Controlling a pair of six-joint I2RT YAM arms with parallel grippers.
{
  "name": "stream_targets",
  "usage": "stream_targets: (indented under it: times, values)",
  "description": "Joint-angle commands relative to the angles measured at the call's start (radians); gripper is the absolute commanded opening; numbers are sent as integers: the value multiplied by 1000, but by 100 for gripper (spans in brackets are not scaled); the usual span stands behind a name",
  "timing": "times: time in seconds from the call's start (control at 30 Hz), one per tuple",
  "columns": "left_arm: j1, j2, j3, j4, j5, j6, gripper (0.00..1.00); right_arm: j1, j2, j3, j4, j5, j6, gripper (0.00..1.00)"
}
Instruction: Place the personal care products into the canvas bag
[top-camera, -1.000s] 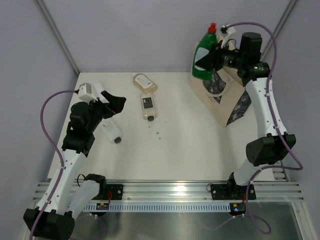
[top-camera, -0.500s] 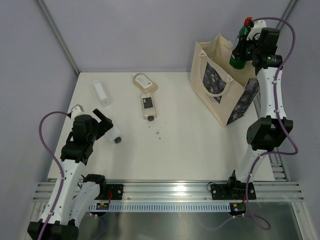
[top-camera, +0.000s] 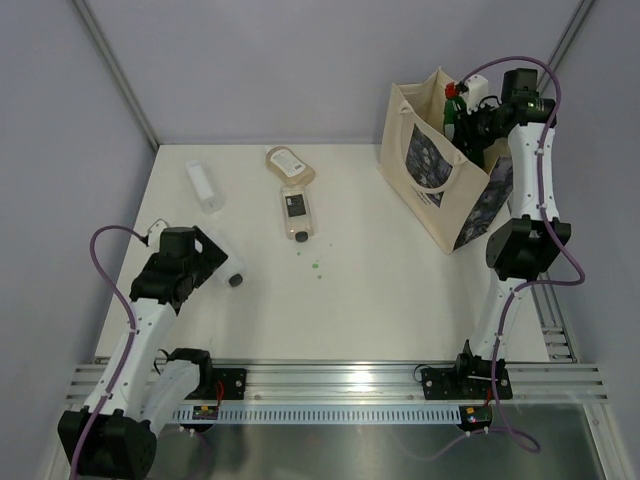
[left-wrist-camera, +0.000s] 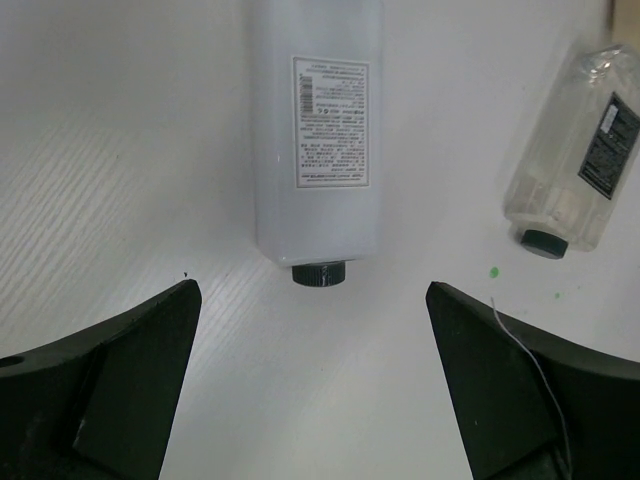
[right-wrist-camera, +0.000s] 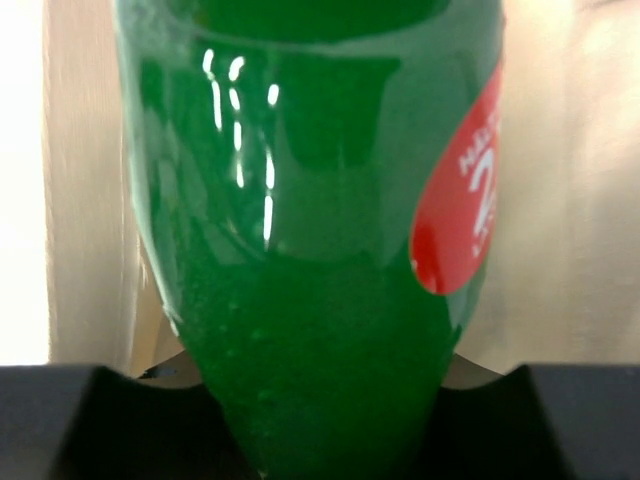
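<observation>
- Right gripper (top-camera: 468, 118): clamped on green red-capped plastic bottle (right-wrist-camera: 310, 250); sits lower than half a second earlier, with the bottle body now sunk into the mouth of cream floral-panelled canvas bag (top-camera: 440, 175) and the red cap above the rim.
- Left gripper (left-wrist-camera: 315, 400): fingers spread wide; hovers over white black-capped bottle (left-wrist-camera: 318, 130) lying on white table (top-camera: 380, 290), without touching it.
- Unmoved on table: clear black-capped bottle (top-camera: 296, 212), beige pouch (top-camera: 288, 162), pale-green white-capped bottle (top-camera: 203, 186).
</observation>
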Motion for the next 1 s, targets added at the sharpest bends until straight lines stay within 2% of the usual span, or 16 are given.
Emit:
stream_targets:
  times: [0.0, 0.2, 0.27, 0.33, 0.43, 0.47, 0.57, 0.63, 0.97]
  values:
    - [7, 42, 38, -16, -12, -57, 99, 4, -10, 60, -104, -31, -117, 6]
    - [7, 141, 83, 4, 30, -39, 99, 4, 9, 46, -148, -20, -115, 17]
    - [7, 192, 99, 10, 45, -11, 99, 4, 16, 48, -158, -19, -114, 27]
    - [7, 240, 113, -2, 48, 18, 99, 4, 14, 52, -156, -16, -101, 44]
    - [7, 352, 147, -33, 21, 36, 99, 4, 16, 74, -151, -13, -82, 61]
    - [7, 383, 155, -36, 19, 45, 99, 4, 10, 80, -147, -10, -75, 77]
    - [7, 499, 205, -2, 26, 88, 99, 3, -24, 86, -106, -4, -48, 94]
    - [7, 575, 233, 21, 28, 108, 99, 3, -56, 85, -67, 3, -26, 99]
    - [8, 851, 351, 58, 108, 176, 99, -2, -194, 57, -6, -65, 11, 99]
